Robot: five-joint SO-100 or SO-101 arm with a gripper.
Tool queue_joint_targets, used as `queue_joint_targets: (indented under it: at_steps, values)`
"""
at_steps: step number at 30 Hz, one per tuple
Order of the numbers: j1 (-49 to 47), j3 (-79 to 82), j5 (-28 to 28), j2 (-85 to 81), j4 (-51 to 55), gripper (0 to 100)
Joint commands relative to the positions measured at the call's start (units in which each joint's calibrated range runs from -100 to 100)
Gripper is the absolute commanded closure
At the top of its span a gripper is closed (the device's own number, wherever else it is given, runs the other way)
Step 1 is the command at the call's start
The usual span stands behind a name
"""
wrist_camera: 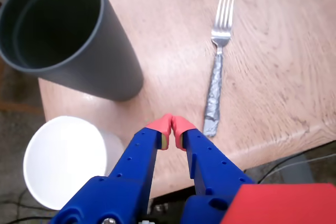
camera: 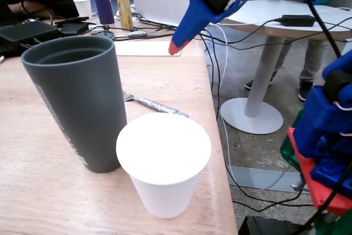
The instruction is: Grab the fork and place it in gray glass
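Jaws were pinched closed on nothing above the tabletop [wrist_camera: 273, 51], so the fork [wrist_camera: 216, 72] near the edge wasn't grabbed; opening up comes next, I reckon.

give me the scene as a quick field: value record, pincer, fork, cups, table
pincer: blue with red tips, tips shut together, holding nothing, above the table
fork: flat on the table, tines pointing away from the pincer in the wrist view, handle wrapped in crinkled foil, not touched
gray glass: upright, nothing visible inside
white cup: upright, shorter, close beside the gray glass near the table edge
table: light wood
task state: fork not yet grabbed
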Motion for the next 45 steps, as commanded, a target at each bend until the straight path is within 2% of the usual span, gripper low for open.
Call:
queue_joint_targets:
  at_steps: [1,5,11,23,25,27,35,37,45]
  values:
    - [4.57,-3.14,2.15,1.04,-0.84,100]
    - [10.83,-3.24,2.39,2.58,-0.84,100]
    - [10.83,-7.49,2.44,9.27,-0.84,100]
    - [10.83,-38.16,2.54,44.6,-0.92,100]
    - [10.83,-41.09,5.27,48.72,-0.92,100]
    - [11.0,-41.46,7.08,51.04,-0.92,100]
    - [22.85,-41.37,7.23,55.24,-3.8,100]
    - [23.36,-41.37,7.23,57.38,-6.84,100]
    - [21.33,-40.43,7.13,57.64,-6.43,100]
